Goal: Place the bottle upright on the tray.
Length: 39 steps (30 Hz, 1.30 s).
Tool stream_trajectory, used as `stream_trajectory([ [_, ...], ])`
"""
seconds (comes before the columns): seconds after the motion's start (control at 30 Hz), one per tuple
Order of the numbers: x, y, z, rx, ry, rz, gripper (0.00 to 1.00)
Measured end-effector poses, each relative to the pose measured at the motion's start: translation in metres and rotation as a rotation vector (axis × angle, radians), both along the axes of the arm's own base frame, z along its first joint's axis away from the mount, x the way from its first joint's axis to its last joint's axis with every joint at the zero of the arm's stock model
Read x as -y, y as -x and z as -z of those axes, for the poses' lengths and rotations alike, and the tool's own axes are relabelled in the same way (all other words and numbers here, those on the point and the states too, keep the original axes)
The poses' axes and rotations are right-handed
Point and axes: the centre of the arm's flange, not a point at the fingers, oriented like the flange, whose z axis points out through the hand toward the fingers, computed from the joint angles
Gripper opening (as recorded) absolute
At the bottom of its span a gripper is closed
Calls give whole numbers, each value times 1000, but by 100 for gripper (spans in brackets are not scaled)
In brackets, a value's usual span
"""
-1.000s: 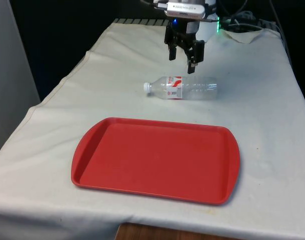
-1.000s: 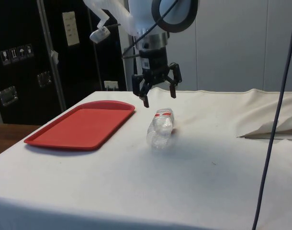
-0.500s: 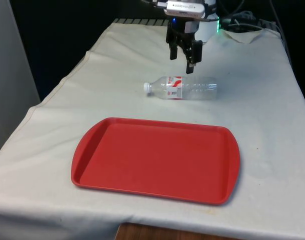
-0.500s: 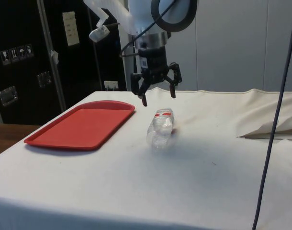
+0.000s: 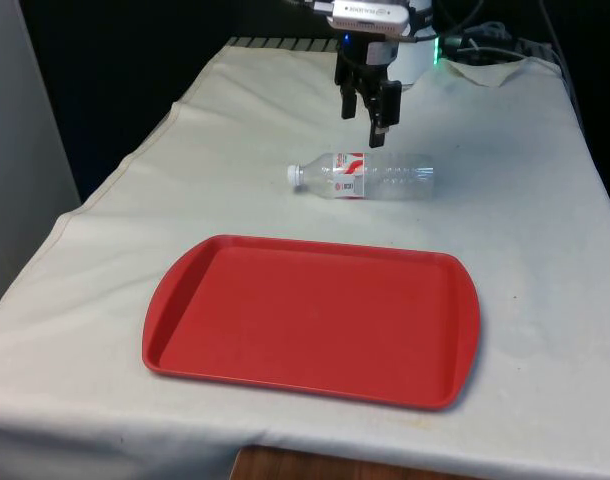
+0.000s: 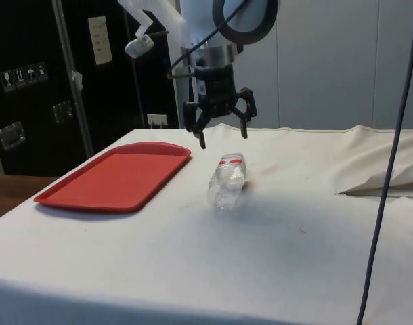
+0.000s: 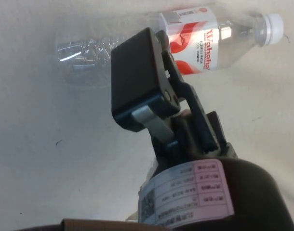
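Note:
A clear plastic bottle (image 5: 365, 176) with a red-and-white label and a white cap lies on its side on the white cloth, cap towards the front view's left. It is beyond the red tray (image 5: 185, 270), which holds nothing. My gripper (image 5: 363, 118) hangs open above the cloth, just behind and over the bottle, and touches nothing. From the side, the gripper (image 6: 223, 135) is spread wide above the bottle (image 6: 227, 181), with the tray (image 6: 115, 177) to the side. In the wrist view the bottle (image 7: 195, 33) lies past one black finger (image 7: 137, 82).
A crumpled fold of white cloth (image 5: 490, 70) lies at the table's far end near the robot's base. A dark cable (image 6: 389, 162) hangs across the side view in front of the table. A cloth ridge (image 6: 389, 186) runs along that side.
The gripper has turned a little about its vertical axis, staying open. The bottle and the tray have not moved.

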Motion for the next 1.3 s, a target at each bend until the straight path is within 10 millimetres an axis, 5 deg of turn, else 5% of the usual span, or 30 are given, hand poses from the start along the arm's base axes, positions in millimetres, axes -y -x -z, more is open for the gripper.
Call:
stream_trajectory([
  [1.3, 2, -3, -2, 29, 2, 231, 100],
])
